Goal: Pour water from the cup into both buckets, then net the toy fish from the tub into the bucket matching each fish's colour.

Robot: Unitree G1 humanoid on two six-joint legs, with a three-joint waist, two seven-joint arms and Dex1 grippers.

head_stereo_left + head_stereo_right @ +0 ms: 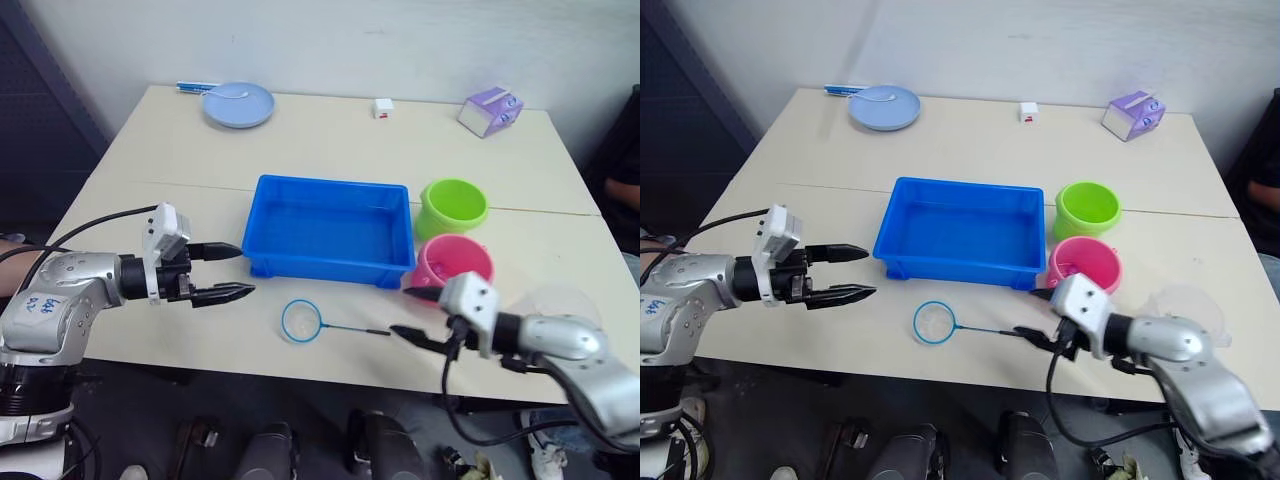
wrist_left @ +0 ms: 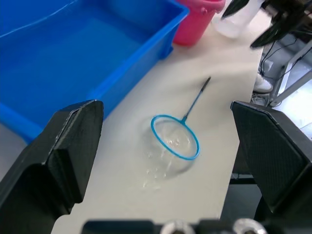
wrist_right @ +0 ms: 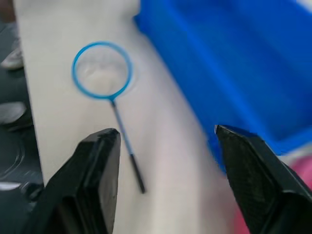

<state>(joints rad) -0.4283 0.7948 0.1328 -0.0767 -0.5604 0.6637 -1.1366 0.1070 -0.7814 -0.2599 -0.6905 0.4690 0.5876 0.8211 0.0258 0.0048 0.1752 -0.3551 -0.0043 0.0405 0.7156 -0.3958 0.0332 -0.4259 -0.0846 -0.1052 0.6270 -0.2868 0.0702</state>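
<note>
My left gripper (image 1: 231, 272) and right gripper (image 1: 415, 314) both hung open, empty, flanking the net (image 1: 301, 320) on the table (image 1: 330, 140).

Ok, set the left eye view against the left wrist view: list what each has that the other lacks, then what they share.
Left eye view, not the wrist: lime green round plastic bucket, pale-blue round plate, purple box, small white cube. Left wrist view, not the eye: water droplets on the table beside the hoop. Shared: bright blue rectangular plastic tub, blue-rimmed mesh net, pink round plastic bucket, clear plastic cup.
</note>
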